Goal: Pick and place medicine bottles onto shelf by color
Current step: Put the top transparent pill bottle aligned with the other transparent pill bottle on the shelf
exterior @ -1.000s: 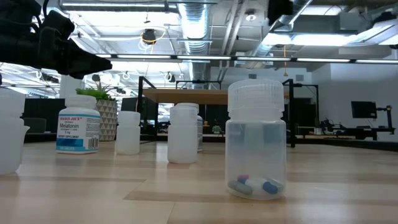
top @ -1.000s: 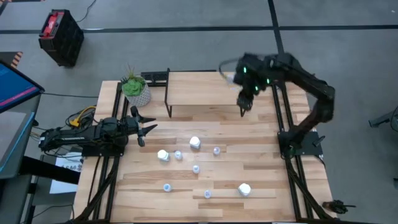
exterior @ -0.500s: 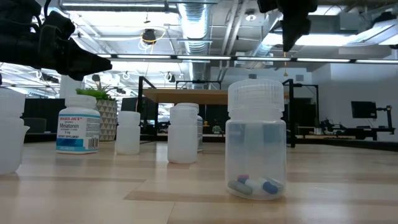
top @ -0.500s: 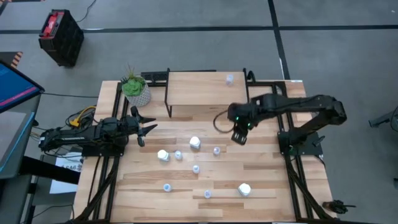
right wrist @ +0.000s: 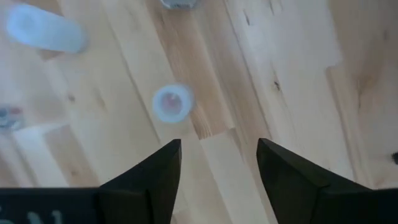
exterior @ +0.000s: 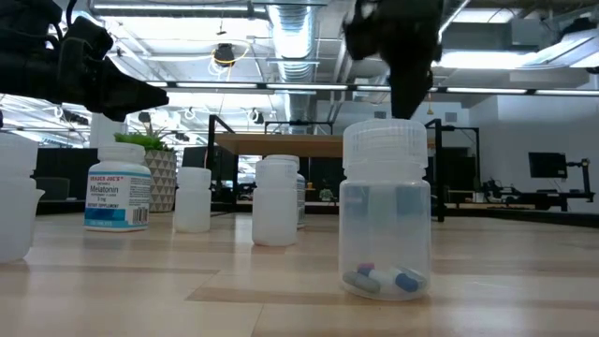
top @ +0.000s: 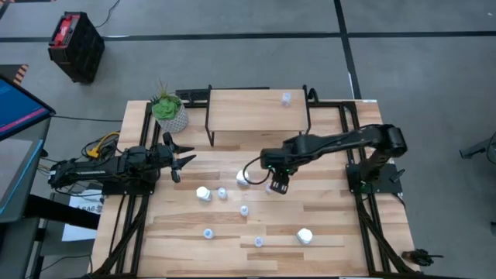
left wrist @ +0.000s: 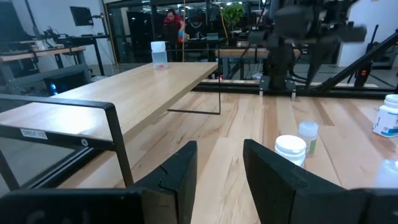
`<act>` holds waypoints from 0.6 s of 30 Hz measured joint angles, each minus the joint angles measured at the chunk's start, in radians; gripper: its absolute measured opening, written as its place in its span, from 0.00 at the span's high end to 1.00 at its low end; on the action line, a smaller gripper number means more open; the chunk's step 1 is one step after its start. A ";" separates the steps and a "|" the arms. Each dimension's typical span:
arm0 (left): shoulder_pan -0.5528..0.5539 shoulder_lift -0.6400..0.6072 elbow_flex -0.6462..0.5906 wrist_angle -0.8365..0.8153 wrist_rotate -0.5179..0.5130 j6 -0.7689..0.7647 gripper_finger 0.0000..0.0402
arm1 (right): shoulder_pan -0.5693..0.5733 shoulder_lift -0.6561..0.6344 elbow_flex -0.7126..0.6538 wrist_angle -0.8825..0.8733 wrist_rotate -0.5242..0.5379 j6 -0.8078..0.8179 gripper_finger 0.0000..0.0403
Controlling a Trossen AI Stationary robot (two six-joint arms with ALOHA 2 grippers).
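Light-wood planking forms the worktop [top: 333, 225], and a small raised shelf [top: 248, 108] of the same pale wood on thin black legs stands at its far edge. One small translucent bottle [top: 286, 98] stands on the shelf near its right end. The remaining medicine bottles are scattered on the worktop in front of the shelf: a white bottle [top: 242, 178] and a small translucent bottle [top: 270, 187] at mid-table, another white bottle [top: 203, 194] to the left of them, and a third white bottle [top: 304, 235] nearer the front right. The right tool [top: 278, 184] is stretched out over mid-table, just beside that mid-table translucent bottle; its fingers [right wrist: 149, 180] are spread apart, released, with nothing between them, and a pale round cap [right wrist: 172, 102] shows on the planks beyond them. The left tool [top: 180, 160] waits at the left edge beside a potted plant [top: 169, 110], its fingers [left wrist: 177, 171] parted by a narrow gap and grasping nothing.
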 joint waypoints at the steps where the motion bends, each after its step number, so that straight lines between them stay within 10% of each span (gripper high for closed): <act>1: 0.000 0.000 0.000 0.000 0.000 0.000 0.70 | 0.000 0.018 0.000 -0.001 0.000 0.004 0.42; 18: 0.000 0.000 0.000 0.000 0.000 0.016 0.70 | 0.084 0.095 0.009 0.116 -0.004 -0.230 0.44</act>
